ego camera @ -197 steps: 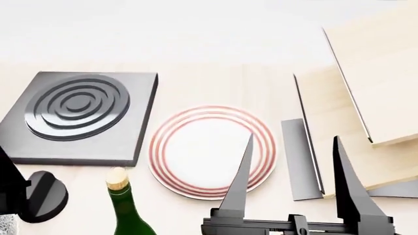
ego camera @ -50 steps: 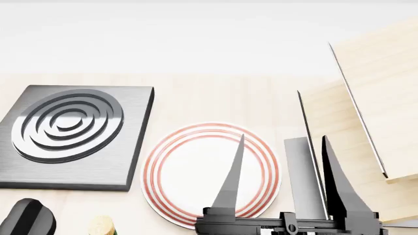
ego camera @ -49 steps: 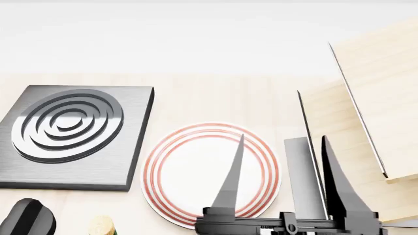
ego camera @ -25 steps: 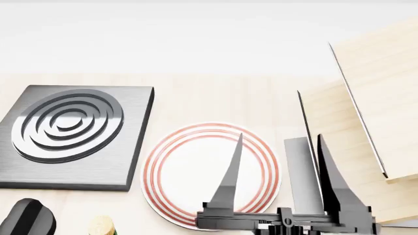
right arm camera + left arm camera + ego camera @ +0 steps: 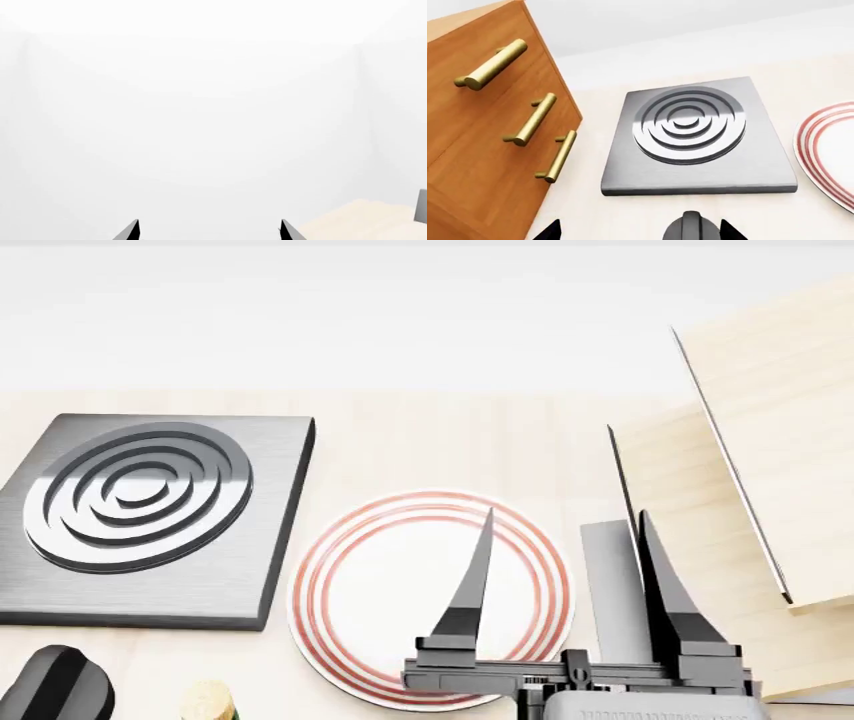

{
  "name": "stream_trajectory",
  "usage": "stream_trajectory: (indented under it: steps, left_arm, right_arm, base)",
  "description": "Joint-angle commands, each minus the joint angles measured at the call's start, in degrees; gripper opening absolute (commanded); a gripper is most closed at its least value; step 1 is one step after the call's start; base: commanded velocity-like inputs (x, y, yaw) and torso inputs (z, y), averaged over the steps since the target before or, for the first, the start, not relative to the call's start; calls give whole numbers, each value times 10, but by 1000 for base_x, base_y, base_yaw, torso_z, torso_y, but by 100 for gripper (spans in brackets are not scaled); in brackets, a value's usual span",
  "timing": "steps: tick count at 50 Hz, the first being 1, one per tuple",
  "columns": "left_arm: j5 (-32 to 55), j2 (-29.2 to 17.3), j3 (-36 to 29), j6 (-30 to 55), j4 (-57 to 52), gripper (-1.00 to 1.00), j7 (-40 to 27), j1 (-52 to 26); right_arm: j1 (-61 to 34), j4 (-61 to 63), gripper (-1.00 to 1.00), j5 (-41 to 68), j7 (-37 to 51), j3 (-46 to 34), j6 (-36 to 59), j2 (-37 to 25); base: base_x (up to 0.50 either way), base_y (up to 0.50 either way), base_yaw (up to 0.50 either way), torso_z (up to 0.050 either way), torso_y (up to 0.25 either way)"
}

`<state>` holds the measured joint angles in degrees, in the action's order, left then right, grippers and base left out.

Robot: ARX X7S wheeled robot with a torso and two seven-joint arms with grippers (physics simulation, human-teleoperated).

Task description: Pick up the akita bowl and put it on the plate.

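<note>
The akita bowl is out of view in every frame. The plate [image 5: 400,580], white with thin red rings, lies on the light wooden counter just right of the burner; its edge also shows in the left wrist view [image 5: 827,150]. My right gripper [image 5: 566,515] hangs over the plate's right side, open and holding nothing. Its wrist view faces a blank white wall, with only the two tips of the right gripper [image 5: 209,222] showing. My left gripper [image 5: 639,225] is open too, only its tips visible, low in front of the burner.
A square dark grey burner [image 5: 140,510] with concentric rings sits left of the plate, with a black knob [image 5: 54,685] before it. A bottle's cork [image 5: 207,700] pokes up at the bottom edge. Light wooden panels [image 5: 761,440] stand on the right. A wooden drawer cabinet [image 5: 487,115] with brass handles flanks the burner.
My right gripper has shifted forward and up in the head view, its grey wrist housing now showing at the bottom edge. The plate, burner and left arm have not moved.
</note>
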<state>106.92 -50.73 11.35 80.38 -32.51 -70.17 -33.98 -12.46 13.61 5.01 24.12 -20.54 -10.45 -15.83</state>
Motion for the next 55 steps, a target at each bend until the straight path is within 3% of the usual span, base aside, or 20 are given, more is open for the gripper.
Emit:
stream_trajectory:
  steps: [1,14,26,55]
  left_arm:
    - [113,-52,-42,-36,32,100,-74,-3]
    - [155,-95,-88,-54,53,100,-92,-29]
    - [197,-138,-92,-73,60,100,-94,-20]
    - [169,-155,-101,-53,78,100,-59,62]
  right_arm:
    - [-5,-4,100,2,1,-2,3,-1]
    - [-4,-7,100,3,4,-4,0,-3]
    - [-5,-11,100,2,6,-7,-2,-3]
    - [-11,-25,100,2,10,-19,-4,-1]
  base:
    - [0,0,0,0,0]
    - [0,0,0,0,0]
    - [0,0,0,0,0]
    - [0,0,0,0,0]
